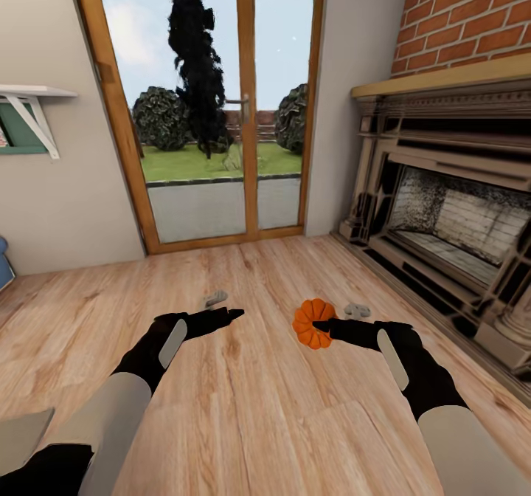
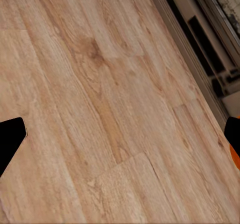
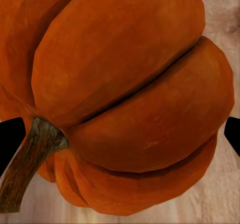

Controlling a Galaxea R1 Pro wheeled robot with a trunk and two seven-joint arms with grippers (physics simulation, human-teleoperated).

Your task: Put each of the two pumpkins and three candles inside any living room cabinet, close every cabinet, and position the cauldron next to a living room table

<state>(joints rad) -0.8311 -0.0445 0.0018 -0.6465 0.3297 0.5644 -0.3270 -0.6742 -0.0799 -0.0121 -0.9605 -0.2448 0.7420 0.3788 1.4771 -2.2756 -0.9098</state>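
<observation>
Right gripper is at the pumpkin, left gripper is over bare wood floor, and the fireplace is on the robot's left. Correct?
One error: the fireplace is on the robot's right, not its left, as the head view shows. The rest holds: the right gripper is at the pumpkin, which looms between its fingertips in the right wrist view, and the left gripper is over bare wood floor.

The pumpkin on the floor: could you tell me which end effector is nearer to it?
Right. The right end effector is at the pumpkin, which sits between its fingers; the left end effector hangs apart, over bare floor.
</observation>
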